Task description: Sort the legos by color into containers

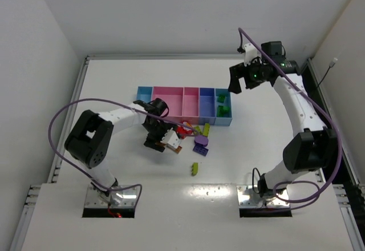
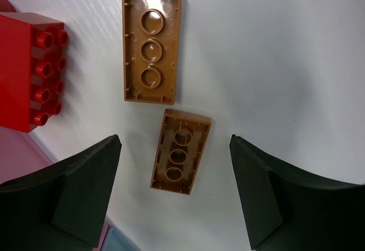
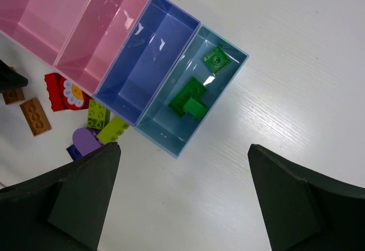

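My left gripper (image 2: 175, 142) is open low over the table, its fingers on either side of a small orange lego (image 2: 181, 152) that lies studs down, with a gap on both sides. A larger orange lego (image 2: 151, 45) and a red one (image 2: 28, 71) lie just beyond it. In the top view the left gripper (image 1: 162, 140) is at the left end of the loose pile, just in front of the containers (image 1: 183, 100). My right gripper (image 3: 183, 146) is open and empty, high above the light blue end bin (image 3: 171, 131), which holds green legos (image 3: 194, 100).
Red (image 3: 63, 91), yellow-green (image 3: 105, 122) and purple (image 3: 85, 141) bricks crowd the table in front of the blue-violet bin (image 3: 148, 63). One yellow-green brick (image 1: 194, 168) lies alone nearer the arm bases. White walls close in the table on three sides.
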### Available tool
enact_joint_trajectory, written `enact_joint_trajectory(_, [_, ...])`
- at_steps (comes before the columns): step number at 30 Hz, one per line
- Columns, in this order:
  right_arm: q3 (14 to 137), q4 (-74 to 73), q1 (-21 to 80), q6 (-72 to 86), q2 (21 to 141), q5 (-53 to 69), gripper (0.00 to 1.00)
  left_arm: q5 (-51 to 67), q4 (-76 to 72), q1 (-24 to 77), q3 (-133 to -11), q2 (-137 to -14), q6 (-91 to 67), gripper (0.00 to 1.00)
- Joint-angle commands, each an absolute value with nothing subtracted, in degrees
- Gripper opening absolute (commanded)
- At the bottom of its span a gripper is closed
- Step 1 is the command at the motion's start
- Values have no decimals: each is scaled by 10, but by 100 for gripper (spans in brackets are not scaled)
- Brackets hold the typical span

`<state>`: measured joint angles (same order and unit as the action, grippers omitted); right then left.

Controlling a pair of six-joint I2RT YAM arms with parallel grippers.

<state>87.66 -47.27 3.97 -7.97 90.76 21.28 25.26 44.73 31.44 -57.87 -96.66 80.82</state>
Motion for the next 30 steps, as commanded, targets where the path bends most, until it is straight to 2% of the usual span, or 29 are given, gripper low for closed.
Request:
enact_joint_trajectory(1, [885, -469, 34, -86, 898, 227, 98, 272, 466, 320, -597, -974, 846, 83])
enact_joint_trajectory(4, [885, -469, 29, -86, 904, 227, 98, 272, 466, 315, -597, -986, 839, 80])
enact_joint_trajectory(7, [885, -475, 29, -86, 904, 227, 98, 260, 460, 315, -602, -997, 822, 71])
enact_joint_trajectory(11, [885, -475, 29, -91, 911, 227, 98, 238, 448, 315, -608, -1003, 799, 46])
enact_joint_trajectory(18, [896, -475, 29, -97, 921, 227, 98, 231, 389, 320, -564, -961, 758, 19])
enact_joint_trajectory(21, [896, -475, 29, -97, 926, 232, 98, 263, 389, 320, -562, -926, 723, 8])
enact_joint_trajectory(24, [896, -475, 29, -97, 926, 237, 96, 299, 414, 326, -597, -863, 685, 0])
enact_joint_trajectory(28, [896, -454, 35, -77, 926, 258, 96, 353, 413, 349, -702, -808, 565, 0])
enact_joint_trajectory(30, [896, -447, 28, -64, 926, 270, 96, 364, 386, 349, -776, -817, 450, 0])
